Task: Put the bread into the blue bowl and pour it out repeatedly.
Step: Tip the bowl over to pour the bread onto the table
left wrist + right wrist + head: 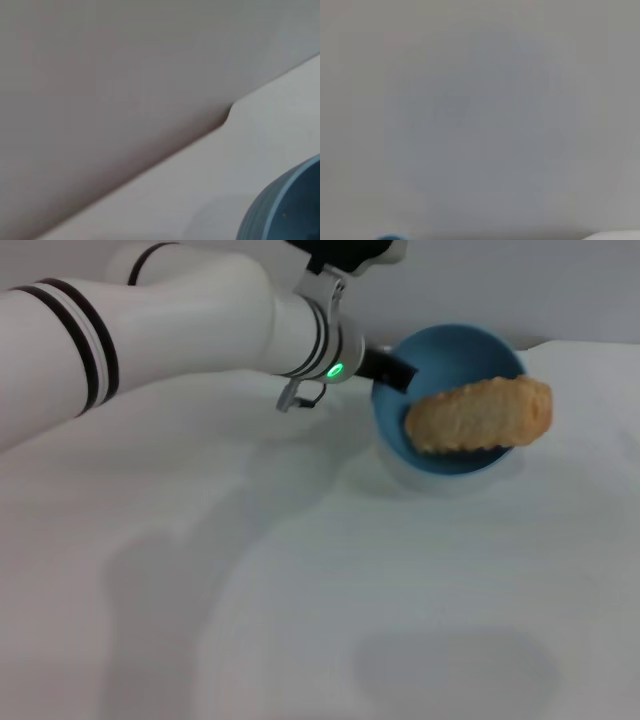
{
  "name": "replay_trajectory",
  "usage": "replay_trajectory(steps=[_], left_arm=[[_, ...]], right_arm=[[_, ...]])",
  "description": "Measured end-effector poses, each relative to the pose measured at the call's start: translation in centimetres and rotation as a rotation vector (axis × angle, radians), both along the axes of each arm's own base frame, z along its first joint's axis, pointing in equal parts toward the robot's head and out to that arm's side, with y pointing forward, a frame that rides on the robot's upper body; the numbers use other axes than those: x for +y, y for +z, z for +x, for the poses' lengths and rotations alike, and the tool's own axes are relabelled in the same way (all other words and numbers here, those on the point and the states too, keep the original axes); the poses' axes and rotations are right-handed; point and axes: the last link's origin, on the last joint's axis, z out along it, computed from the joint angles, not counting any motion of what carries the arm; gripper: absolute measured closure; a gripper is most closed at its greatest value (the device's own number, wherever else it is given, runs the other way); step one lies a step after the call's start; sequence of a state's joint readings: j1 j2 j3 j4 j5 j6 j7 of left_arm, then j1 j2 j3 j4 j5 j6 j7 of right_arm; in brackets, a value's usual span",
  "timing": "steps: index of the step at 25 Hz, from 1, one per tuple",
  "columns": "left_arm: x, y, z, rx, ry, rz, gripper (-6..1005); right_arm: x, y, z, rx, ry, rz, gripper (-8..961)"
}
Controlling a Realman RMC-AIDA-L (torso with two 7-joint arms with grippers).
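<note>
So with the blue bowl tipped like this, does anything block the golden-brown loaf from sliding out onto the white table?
Nothing visible does. The left pincer holds the ribbed blue bowl tilted on its side, and the ridged golden-brown loaf already overhangs the lower rim. The white table in front of it shows only shadows.

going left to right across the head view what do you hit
left arm → its wrist with the green light → left gripper at the rim of the tilted blue bowl → the bread, lying across the bowl's mouth and sticking out past its right edge. All of it sits over the white table.
</note>
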State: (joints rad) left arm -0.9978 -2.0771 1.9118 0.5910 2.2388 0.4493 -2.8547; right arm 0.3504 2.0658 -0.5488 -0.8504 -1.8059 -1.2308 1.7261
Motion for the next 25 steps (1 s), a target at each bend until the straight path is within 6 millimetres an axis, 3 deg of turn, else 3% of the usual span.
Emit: replay_trajectory(steps=[3,10,18,25], left_arm=[[0.3,0.0,1.2,-0.018,-0.056,0.029,999],[0.1,-1.0,3.4,-0.059,-0.221,0.098,1000],[-0.5,-1.4,3.3,-0.064,-0.314,0.138,1000],[-1.0,-1.7,3.0,-0.076,-0.371,0.168,999]], right_arm=[[-0.8,-0.3,1.2,0.025,-0.006,0.058,401],[-2.5,-3.9,3.6,-0.079,-0.004,0.081,400],[-2.8,-4.8,4.9,-0.039,-0.079,0.229,400],[-3.5,-5.3,5.1,-0.126,-0.047,0.366,400]])
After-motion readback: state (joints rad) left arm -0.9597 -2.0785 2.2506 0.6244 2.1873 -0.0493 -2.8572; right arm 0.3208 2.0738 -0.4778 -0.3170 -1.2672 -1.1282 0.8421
